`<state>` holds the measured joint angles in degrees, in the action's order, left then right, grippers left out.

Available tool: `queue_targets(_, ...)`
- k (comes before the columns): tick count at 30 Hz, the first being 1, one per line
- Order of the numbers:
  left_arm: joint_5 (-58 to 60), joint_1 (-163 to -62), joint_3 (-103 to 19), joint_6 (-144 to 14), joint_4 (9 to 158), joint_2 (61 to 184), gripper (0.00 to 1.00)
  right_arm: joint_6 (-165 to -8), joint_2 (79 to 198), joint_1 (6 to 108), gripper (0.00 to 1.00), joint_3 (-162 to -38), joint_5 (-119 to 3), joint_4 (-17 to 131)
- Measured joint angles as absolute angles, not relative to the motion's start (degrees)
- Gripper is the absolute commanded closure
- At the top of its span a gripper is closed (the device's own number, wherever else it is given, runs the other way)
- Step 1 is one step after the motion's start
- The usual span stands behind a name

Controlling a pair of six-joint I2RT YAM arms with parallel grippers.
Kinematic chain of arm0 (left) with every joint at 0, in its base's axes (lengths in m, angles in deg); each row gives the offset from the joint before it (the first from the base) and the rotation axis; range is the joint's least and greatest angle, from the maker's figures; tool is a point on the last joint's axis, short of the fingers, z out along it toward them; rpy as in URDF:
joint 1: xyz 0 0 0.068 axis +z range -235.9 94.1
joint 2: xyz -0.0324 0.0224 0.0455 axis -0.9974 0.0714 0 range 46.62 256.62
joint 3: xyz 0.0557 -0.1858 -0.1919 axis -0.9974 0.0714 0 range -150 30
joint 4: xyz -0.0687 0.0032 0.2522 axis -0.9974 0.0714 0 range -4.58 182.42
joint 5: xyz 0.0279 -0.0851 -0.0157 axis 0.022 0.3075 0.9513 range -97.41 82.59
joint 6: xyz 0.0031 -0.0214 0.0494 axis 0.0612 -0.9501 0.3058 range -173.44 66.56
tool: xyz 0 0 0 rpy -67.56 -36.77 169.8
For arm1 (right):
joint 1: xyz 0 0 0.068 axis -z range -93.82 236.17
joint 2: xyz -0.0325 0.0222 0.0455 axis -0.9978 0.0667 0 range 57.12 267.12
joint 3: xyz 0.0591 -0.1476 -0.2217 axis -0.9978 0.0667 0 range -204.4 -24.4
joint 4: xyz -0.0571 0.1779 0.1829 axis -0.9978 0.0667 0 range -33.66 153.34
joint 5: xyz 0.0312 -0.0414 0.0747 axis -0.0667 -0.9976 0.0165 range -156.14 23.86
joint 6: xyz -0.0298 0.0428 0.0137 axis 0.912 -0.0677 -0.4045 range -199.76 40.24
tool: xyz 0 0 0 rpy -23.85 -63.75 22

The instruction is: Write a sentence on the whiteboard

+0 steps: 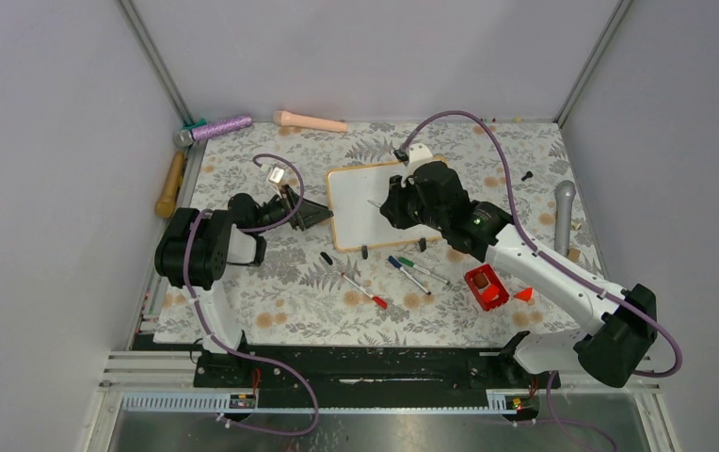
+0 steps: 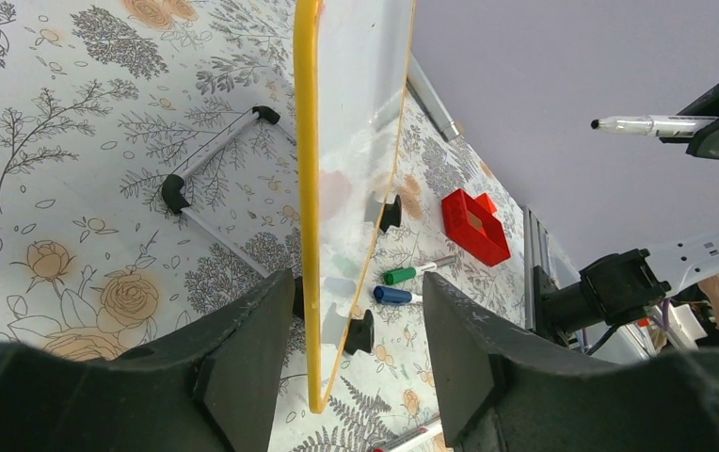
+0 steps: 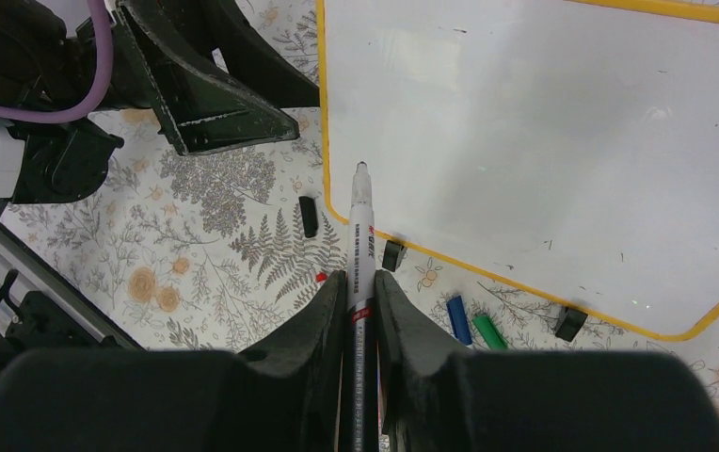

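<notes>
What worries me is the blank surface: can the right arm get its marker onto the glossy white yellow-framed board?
Probably yes: the right gripper holds the white marker, tip over a bare corner of the whiteboard; nothing lies between.

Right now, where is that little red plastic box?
In the top view, the red plastic box sits right of centre on the table, beside the right arm and just right of the green-capped marker.

Yellow-framed white whiteboard (image 1: 358,221) on floral counter (image 1: 290,311) | left pincer (image 1: 316,215) at its edge | right pincer (image 1: 389,209) above, gripping thin marker (image 1: 373,201)
</notes>
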<state>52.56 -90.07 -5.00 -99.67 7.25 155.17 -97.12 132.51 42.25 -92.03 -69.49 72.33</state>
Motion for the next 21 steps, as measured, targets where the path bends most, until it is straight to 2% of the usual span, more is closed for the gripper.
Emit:
queue_targets(5,52.65,-90.11,-5.63,-98.87,7.27,155.71,0.47,-97.17,132.53,42.32,1.00,-92.06,-69.49,72.33)
queue_targets(11,52.84,-90.33,-5.98,-96.86,7.12,156.59,0.57,-97.27,133.60,42.36,1.00,-92.71,-69.47,72.33)
queue_targets(21,52.78,-91.12,-6.73,-96.55,7.03,160.04,0.59,-97.34,134.54,42.36,1.00,-93.96,-69.58,72.20)
